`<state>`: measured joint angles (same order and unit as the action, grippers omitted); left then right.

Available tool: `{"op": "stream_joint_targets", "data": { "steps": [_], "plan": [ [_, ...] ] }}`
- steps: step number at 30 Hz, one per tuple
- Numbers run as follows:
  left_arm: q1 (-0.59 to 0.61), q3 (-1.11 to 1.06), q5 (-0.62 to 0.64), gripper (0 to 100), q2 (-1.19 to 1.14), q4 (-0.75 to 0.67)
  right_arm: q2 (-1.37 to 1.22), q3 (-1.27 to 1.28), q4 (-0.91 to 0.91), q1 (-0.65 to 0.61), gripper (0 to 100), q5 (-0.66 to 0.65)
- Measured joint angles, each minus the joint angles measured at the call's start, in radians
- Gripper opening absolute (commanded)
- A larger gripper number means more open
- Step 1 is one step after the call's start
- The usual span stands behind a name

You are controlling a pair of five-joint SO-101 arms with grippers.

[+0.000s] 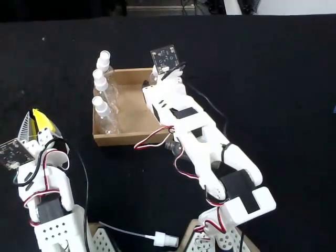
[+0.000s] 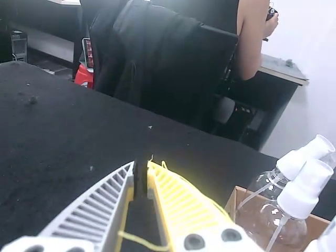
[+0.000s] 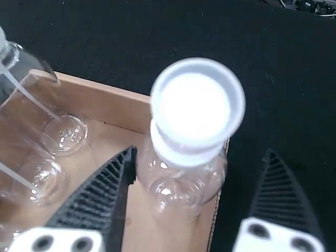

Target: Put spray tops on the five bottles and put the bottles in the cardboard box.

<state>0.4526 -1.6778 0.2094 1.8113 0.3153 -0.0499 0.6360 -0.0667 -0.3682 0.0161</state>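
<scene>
Matte black cloth [image 1: 273, 79] bears a cardboard box [image 1: 134, 113]; right hand [image 3: 199, 155] spread around clear bottle [image 3: 197, 105], left hand [image 2: 142, 164] pressed together.

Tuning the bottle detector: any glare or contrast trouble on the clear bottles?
High view: the white spray tops stand out, but the clear bottles fade into the cardboard box, marked by small highlights. Right wrist view: the cap inside the open right claw is lit flat white. Left wrist view: spray tops sit against a pale wall.

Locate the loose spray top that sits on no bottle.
In the high view the loose spray top lies on the black table, between the left arm's base and the right arm's base, well apart from the cardboard box.
</scene>
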Motion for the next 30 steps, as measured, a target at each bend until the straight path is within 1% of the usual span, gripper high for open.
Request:
{"op": "stream_joint_targets", "data": {
  "steps": [5, 12, 22, 30],
  "plan": [
    [0.000, 0.000, 0.000, 3, 0.000, 0.000, 0.000, 0.000, 0.000, 0.000, 32.0, 0.000],
    [0.000, 0.000, 0.000, 3, 0.000, 0.000, 0.000, 0.000, -0.009, -0.002, 45.9, 0.000],
    [0.000, 0.000, 0.000, 3, 0.000, 0.000, 0.028, 0.000, -0.097, 0.000, 45.9, 0.000],
    [0.000, 0.000, 0.000, 3, 0.000, 0.000, 0.106, 0.000, -0.101, 0.000, 45.9, 0.000]
  ]
}}
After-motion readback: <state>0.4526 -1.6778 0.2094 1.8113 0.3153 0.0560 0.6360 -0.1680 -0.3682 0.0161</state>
